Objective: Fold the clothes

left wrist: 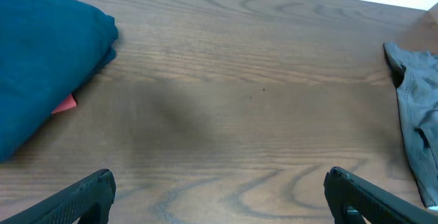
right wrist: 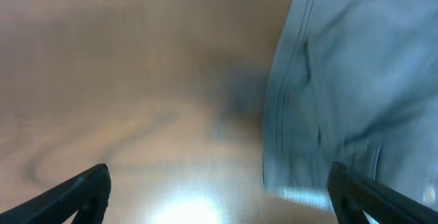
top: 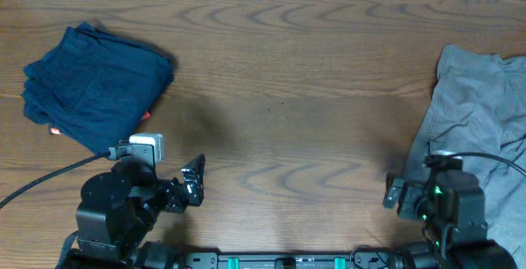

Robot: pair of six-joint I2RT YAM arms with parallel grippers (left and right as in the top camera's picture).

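Note:
A folded dark navy garment (top: pixel 97 88) lies at the back left of the wooden table; it also shows in the left wrist view (left wrist: pixel 41 66) with a small red label at its edge. A grey garment (top: pixel 481 121) lies unfolded at the right; it shows in the left wrist view (left wrist: pixel 417 114) and the right wrist view (right wrist: pixel 349 80). My left gripper (top: pixel 194 183) is open and empty near the front edge, right of the navy garment. My right gripper (right wrist: pixel 219 190) is open and empty, well above the table at the grey garment's left edge.
The wooden table (top: pixel 288 80) runs between the two garments. A cable (top: pixel 41 178) runs from the left arm off the left side. The arm bases stand at the front edge.

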